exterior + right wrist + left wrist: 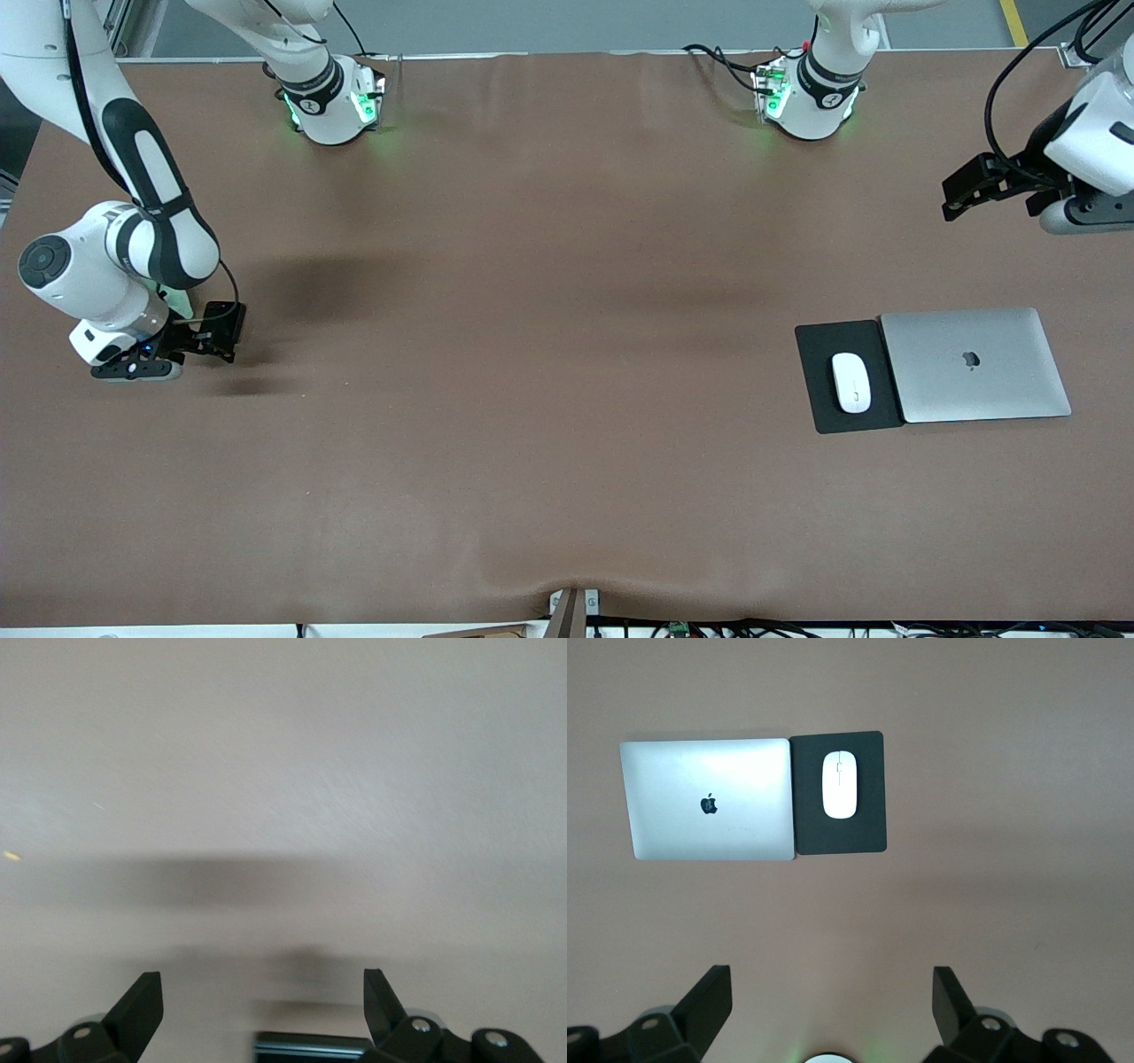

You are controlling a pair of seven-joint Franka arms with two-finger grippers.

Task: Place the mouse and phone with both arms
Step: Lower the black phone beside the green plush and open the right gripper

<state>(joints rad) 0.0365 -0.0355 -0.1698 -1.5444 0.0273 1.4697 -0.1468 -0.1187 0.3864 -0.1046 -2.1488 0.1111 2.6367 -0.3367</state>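
Observation:
The white mouse [850, 382] lies on a black pad [817, 403] beside a closed silver laptop, toward the left arm's end of the table. It also shows in the left wrist view [840, 785]. My left gripper [953, 200] is open and empty, up in the air over bare table farther from the front camera than the laptop; it also shows in its wrist view [833, 988]. My right gripper [229, 332] is low over the table at the right arm's end, open in its wrist view [263, 988]. The phone [314, 1047] shows as a glossy black edge between its fingers.
The silver laptop [974, 363] lies shut against the pad, also seen in the left wrist view [709, 797]. The brown table cover [532, 354] spreads between the two arms. Both arm bases stand at the table's edge farthest from the front camera.

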